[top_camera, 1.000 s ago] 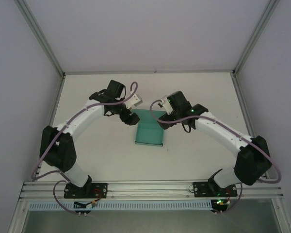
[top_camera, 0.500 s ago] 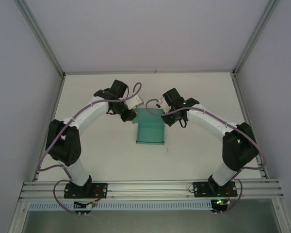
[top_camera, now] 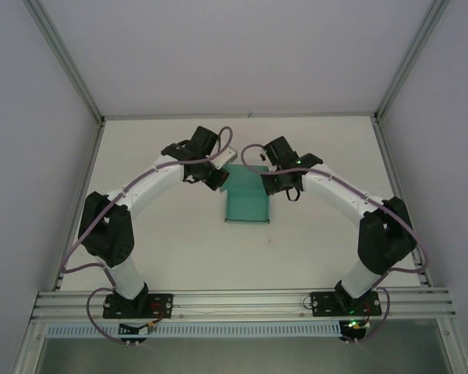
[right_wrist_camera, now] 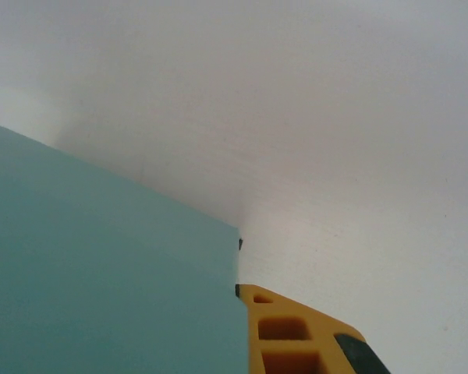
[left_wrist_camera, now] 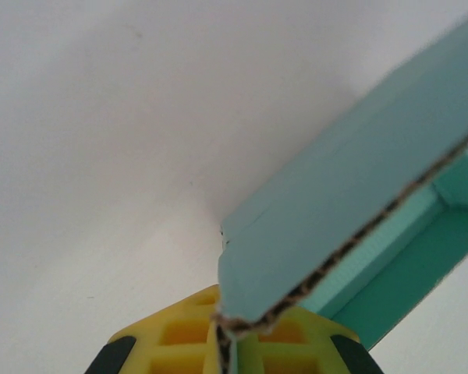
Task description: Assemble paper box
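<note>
My left fingers (top_camera: 218, 179) pinch the far left flap of the box (top_camera: 247, 206); my right fingers (top_camera: 266, 182) clamp its far right panel.

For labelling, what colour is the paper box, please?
The paper box is teal-green; left wrist view.

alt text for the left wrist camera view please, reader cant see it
The left gripper, yellow at the tips, is shut on the lower corner of a teal paper box panel that slants up to the right, its raw cut edge toward the camera. Behind it lies the white table.
</note>
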